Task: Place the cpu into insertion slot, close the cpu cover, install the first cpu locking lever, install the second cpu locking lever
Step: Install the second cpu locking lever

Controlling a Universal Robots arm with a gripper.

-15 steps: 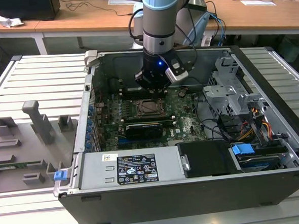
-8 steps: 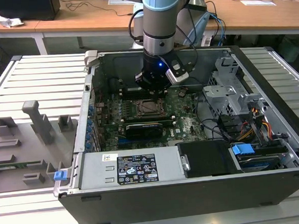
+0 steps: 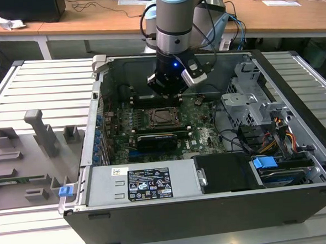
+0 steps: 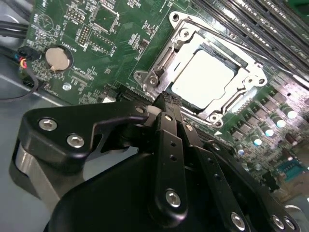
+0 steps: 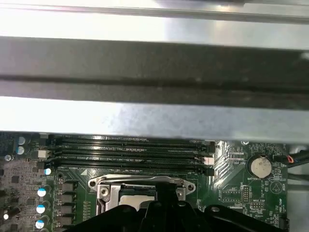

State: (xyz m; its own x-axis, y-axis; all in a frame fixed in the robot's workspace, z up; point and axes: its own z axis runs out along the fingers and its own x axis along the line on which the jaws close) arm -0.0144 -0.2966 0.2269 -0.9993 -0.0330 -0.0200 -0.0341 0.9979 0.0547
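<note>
The cpu (image 4: 208,77), a silvery square chip, lies flat in the insertion slot (image 3: 164,116) on the green motherboard. The cpu cover (image 4: 251,72), a silver frame with a square cut-out, lies down over it, and the chip's top shows through the cut-out. A thin metal lever rod (image 4: 217,38) runs along one side of the frame. My gripper (image 4: 166,99) hangs just above the socket's corner with its black fingers pressed together and nothing between them. In the exterior view the gripper (image 3: 169,94) stands over the far edge of the socket. The cover (image 5: 104,186) also appears in the first wrist view.
Long black memory slots (image 5: 130,150) run beside the socket, and a coin battery (image 4: 58,58) sits nearby. A black graphics card (image 3: 156,140) lies in front of the socket. A metal drive cage (image 3: 250,103), cables (image 3: 264,140) and the case walls (image 3: 101,103) hem in the board.
</note>
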